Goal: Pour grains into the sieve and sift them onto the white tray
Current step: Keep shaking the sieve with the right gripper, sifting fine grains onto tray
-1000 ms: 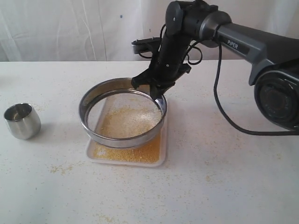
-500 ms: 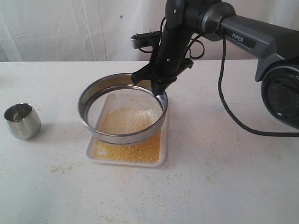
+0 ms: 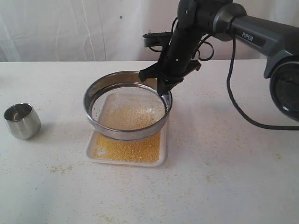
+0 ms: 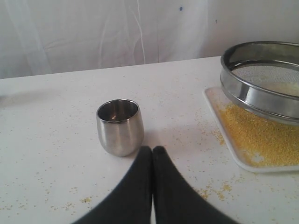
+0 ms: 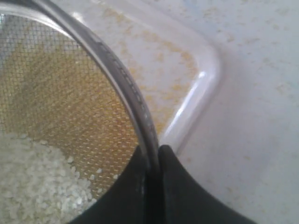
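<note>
1. Stray grains (image 3: 63,167) dot the table (image 3: 224,182) at the front, probably spilled from the pouring or shaking.
2. The white tray (image 3: 126,163) lies flat on the table, directly under the work, so whatever drops through is caught. A yellow-golden layer already covers its near half, so the sifting looks well along.
3. The steel cup (image 3: 22,121) stands upright off to the left, well apart from the tray, and it looks empty. The left gripper (image 4: 152,151) hangs in front of it with its fingers pressed together, holding nothing. This arm's pouring job seems done.
4. The sieve (image 3: 128,133) sits over the tray and appears raised off it. I judge this leaves room for it to be shaken and for fine grain to fall. Paler, coarser grains lie on the mesh, too big to pass.
5. The right gripper (image 3: 164,92) reaches down to the sieve's far rim. Its fingers pinch the steel wall between them, one inside and one outside. Gripping at the edge leaves the mesh uncovered.
</note>
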Controlling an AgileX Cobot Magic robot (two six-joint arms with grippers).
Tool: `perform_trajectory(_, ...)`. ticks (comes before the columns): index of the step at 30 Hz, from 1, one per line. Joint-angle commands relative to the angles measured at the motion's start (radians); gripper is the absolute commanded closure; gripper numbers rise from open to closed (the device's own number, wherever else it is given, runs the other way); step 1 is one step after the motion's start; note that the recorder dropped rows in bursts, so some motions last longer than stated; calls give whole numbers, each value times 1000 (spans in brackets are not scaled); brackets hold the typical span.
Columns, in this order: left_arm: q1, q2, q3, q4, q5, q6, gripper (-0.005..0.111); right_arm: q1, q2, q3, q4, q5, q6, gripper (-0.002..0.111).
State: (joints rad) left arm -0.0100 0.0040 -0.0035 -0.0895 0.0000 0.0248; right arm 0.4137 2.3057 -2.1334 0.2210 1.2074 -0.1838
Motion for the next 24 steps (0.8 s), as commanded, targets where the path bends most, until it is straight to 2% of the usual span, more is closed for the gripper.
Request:
perform_trajectory(1,-4,-4,4,-6,-6,1,107,34,-25,-12,-35,-120,-25,108)
perform_trajectory(3,-4,-4,4,-6,-6,1,107,10,-25,-36,-150,-157,247,108)
perform_trajectory(4,-4,-4,4,-6,-6,1,107,1,-25,-43,-110,-98,255,108)
perform_trajectory(5,-4,-4,4,-6,-6,1,107,-2,-25,-41,-26,1,184,108)
perform_trajectory(7,-4,-4,4,-6,-6,1,107,9,-18,-10,111,14,-3,108)
perform_trajectory(9,-4,-4,4,-6,-6,1,107,20,-21,0,116,14,-127,108)
perform_trajectory(10,-4,-4,4,-6,-6,1,107,22,-21,-2,56,-58,-139,108)
perform_trajectory(11,-4,-4,4,-6,-6,1,107,19,-21,-11,-62,-159,-10,108)
perform_trajectory(12,-4,-4,4,-6,-6,1,107,7,-21,-24,-163,-196,201,108)
perform_trajectory(13,-4,-4,4,-6,-6,1,107,-4,-21,-31,-189,-169,314,108)
perform_trajectory(14,-4,-4,4,-6,-6,1,107,-11,-21,-31,-121,-79,297,108)
perform_trajectory(15,-4,-4,4,-6,-6,1,107,-11,-17,-22,-9,14,167,108)
perform_trajectory(17,-4,-4,4,-6,-6,1,107,7,-13,18,125,14,-66,108)
perform_trajectory(18,-4,-4,4,-6,-6,1,107,12,-13,18,118,14,-122,108)
perform_trajectory(19,-4,-4,4,-6,-6,1,107,15,-13,11,82,-61,-124,108)
perform_trajectory(20,-4,-4,4,-6,-6,1,107,16,-11,3,9,-184,-53,108)
perform_trajectory(21,-4,-4,4,-6,-6,1,107,9,-11,-7,-70,-257,107,108)
perform_trajectory(22,-4,-4,4,-6,-6,1,107,0,-11,-14,-98,-259,227,108)
perform_trajectory(23,-4,-4,4,-6,-6,1,107,-9,-11,-21,-76,-196,265,108)
perform_trajectory(24,-4,-4,4,-6,-6,1,107,-14,-11,-23,-3,-80,204,108)
